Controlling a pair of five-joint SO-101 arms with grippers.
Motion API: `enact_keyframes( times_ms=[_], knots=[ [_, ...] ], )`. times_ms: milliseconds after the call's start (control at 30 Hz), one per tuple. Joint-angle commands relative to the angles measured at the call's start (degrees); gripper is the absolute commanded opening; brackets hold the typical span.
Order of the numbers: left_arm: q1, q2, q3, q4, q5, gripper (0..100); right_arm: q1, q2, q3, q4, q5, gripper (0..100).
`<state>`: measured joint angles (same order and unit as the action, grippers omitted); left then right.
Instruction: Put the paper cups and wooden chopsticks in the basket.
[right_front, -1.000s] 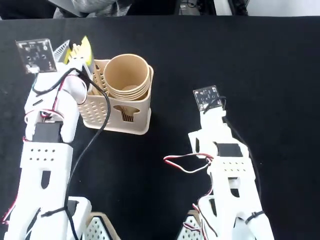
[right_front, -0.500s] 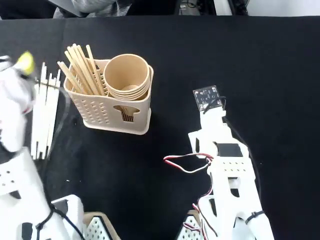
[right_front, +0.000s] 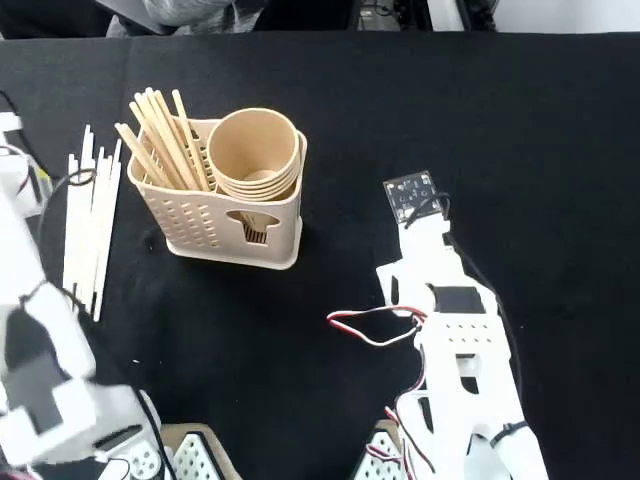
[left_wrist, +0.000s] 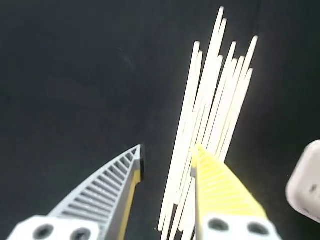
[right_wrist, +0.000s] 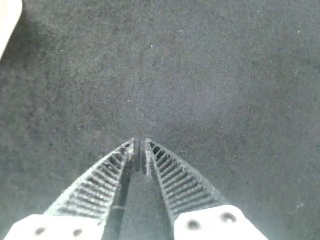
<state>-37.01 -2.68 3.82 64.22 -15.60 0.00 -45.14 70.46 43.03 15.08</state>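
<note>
Your left gripper (left_wrist: 167, 150) hung with its jaws apart over one end of a loose bundle of pale chopsticks (left_wrist: 215, 100), gripping nothing. Your right gripper (right_wrist: 140, 145) had its fingers pressed together, empty, above the bare black table (right_wrist: 225, 75). The bundle lay flat on the table beside the basket (right_front: 235, 230), not touching it; the stacked paper cups (right_front: 253, 150) and the wooden chopsticks (right_front: 160, 135) stood side by side inside it

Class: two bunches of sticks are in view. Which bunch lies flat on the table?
The pale bunch beside the basket; the tan bunch stands leaning inside it.
</note>
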Motion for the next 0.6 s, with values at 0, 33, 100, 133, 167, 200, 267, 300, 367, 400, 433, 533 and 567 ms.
enact_keyframes(
  times_ms=[0,33,100,133,167,200,267,300,367,400,433,533,567],
  knots=[
    [-0.13,11.87,-11.65,1.49,-0.62,17,0.79,-0.31,-0.22,-1.14,0.53,2.8],
    [-0.13,15.38,-15.34,2.55,-0.62,17,0.79,-0.31,-0.22,-1.14,0.53,2.8],
    [-0.13,22.95,-22.37,4.22,-0.62,17,0.79,-0.31,-0.22,-1.14,0.53,2.8],
    [0.31,26.37,-25.8,5.27,-0.62,17,0.79,-0.31,-0.22,-1.14,0.53,2.8],
    [1.27,29.71,-29.23,6.86,-0.79,17,0.79,-0.31,-0.22,-1.14,0.53,2.8],
    [2.24,32.88,-32.92,9.14,-0.79,17,0.7,-0.31,-0.22,-1.14,0.62,2.8],
    [3.91,38.51,-41.63,13.1,-0.7,17,0.7,-0.31,-0.22,-1.14,0.62,2.8],
    [4.53,41.05,-46.02,14.68,-0.62,17,0.7,-0.31,-0.22,-1.14,0.62,2.8],
    [5.58,46.33,-54.11,16.62,-0.53,17,0.7,-0.31,-0.22,-1.23,0.62,2.8],
    [5.85,48.88,-57.8,17.14,-0.44,17,0.7,-0.31,-0.22,-1.23,0.62,2.8],
    [6.02,51.43,-61.32,17.76,0.18,17,0.7,-0.31,-0.22,-1.23,0.62,2.8],
    [5.14,58.73,-71.34,18.73,2.37,17,0.7,-0.31,-0.22,-1.23,0.62,2.8],
    [4.7,61.1,-74.24,18.9,2.81,17,0.7,-0.31,-0.22,-1.23,0.62,2.8]
  ],
)
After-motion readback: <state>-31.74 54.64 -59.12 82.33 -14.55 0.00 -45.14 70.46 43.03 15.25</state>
